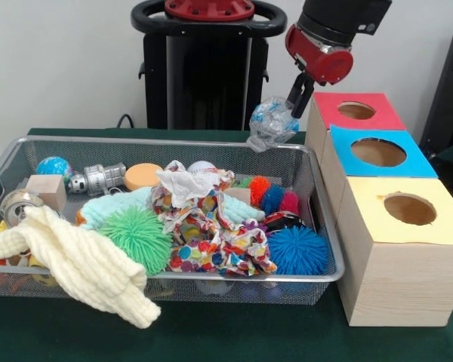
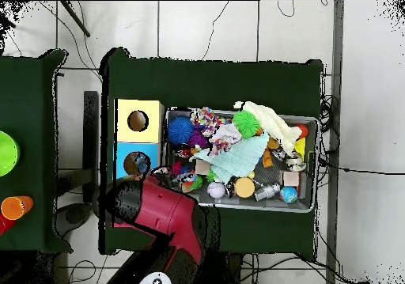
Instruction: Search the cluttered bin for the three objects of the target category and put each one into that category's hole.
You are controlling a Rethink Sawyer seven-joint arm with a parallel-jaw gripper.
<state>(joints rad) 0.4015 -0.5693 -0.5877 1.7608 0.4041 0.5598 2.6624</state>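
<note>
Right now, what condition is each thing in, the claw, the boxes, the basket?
gripper: shut on crumpled plastic, held above the bin's far corner
wire bin: heaped with toys and cloths
knitted cream cloth: draped over the near rim
red box, blue box, yellow box: holes open

One camera stands across the green table (image 1: 211, 339), near the wire bin (image 1: 317, 188) and somewhat above its front rim, looking down into the bin, with the row of hole boxes (image 1: 392, 249) at the right of its view. The other looks straight down from high up, taking in the whole table (image 2: 213, 79), bin (image 2: 310, 123) and boxes (image 2: 123, 111).
</note>
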